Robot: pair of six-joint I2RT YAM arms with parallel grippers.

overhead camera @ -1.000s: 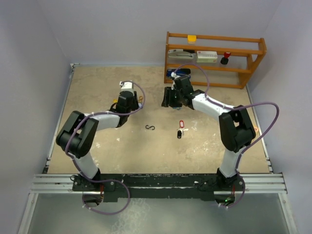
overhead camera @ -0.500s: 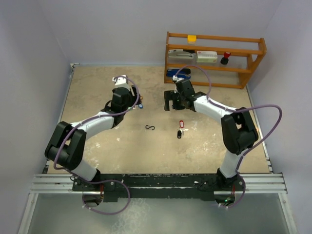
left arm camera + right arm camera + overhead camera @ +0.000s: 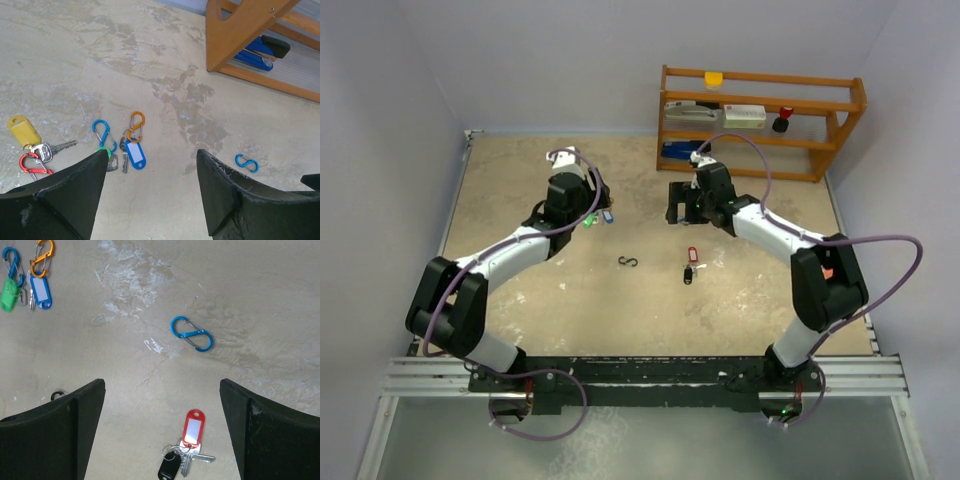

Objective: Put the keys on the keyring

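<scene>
Both stand empty, the right wide open, the left only part open. The left gripper (image 3: 152, 152) hangs over the blue-tagged key (image 3: 134, 154) — lower centre of its wrist view, long axis near vertical, between the fingertips. The right gripper (image 3: 162, 385) has the red-tagged key (image 3: 193, 429) and black fob (image 3: 167, 469) at bottom centre — the nearer arm for that pair.

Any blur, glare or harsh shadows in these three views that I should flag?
Top external: even, soft light, no glare, though the red-tagged key is tiny. Left wrist: blue-tagged key sharp; the left gripper's fingers nearly black silhouettes. Right wrist: blue clip crisp, only a faint shadow.
</scene>
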